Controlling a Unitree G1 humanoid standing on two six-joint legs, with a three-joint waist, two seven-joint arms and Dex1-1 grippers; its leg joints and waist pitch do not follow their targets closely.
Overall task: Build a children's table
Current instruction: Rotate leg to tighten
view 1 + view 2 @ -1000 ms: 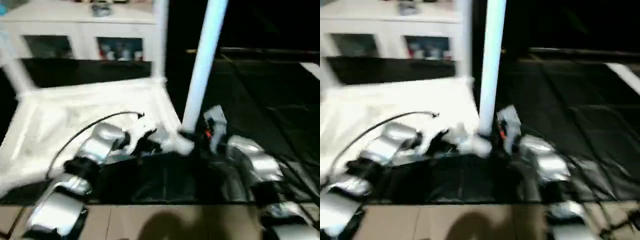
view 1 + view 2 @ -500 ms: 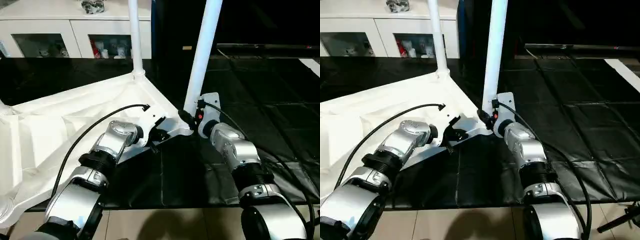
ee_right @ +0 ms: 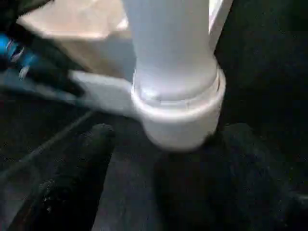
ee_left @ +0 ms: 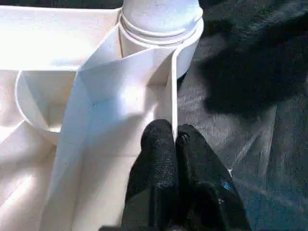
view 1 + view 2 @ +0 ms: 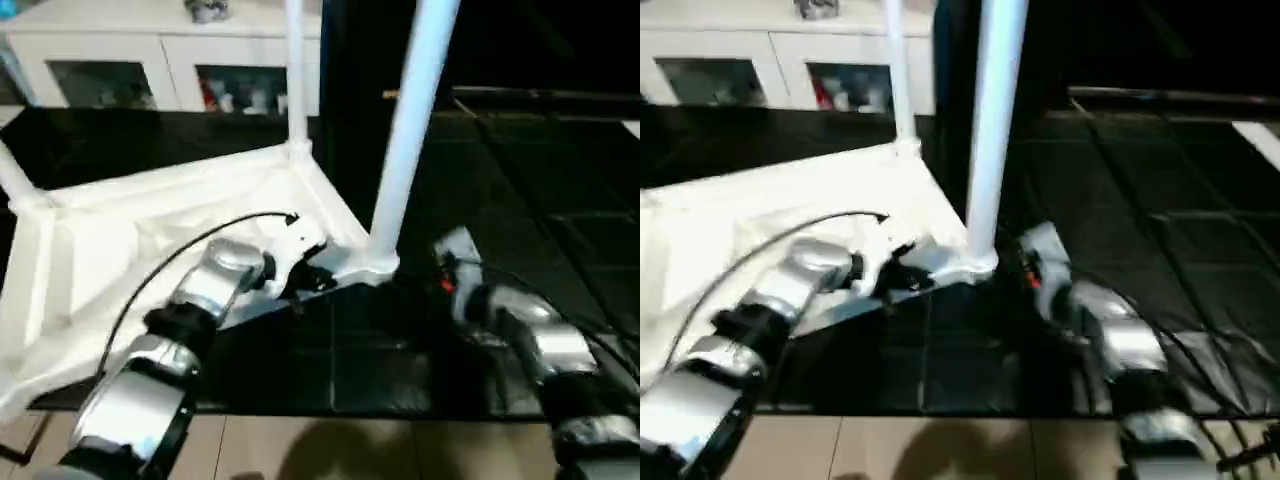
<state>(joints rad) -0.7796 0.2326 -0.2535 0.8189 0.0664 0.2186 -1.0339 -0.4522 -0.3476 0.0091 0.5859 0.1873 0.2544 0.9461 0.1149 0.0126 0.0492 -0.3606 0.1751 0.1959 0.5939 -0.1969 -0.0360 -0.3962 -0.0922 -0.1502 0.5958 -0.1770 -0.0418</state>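
The table top (image 5: 150, 240) lies upside down on a black mat (image 5: 520, 190), ribbed underside up, with a white cabinet (image 5: 150, 60) behind it. At its far left corner a leg (image 5: 15, 175) rises out of frame. A second leg (image 5: 296, 75) stands upright in the far corner. The left gripper (image 4: 173, 144) sits at the near edge of the top, its fingers (image 4: 156, 159) clenched on the thin upright rim wall, just short of the corner socket (image 4: 185, 45). A black cable (image 5: 190, 250) arcs over the left forearm. A third leg (image 5: 405, 130) stands in that near corner socket, leaning slightly. The right gripper (image 3: 163, 154) is moving above the mat just beside the socket, its fingers (image 3: 82, 168) spread apart on either side of the base and not touching it, so the leg is released.
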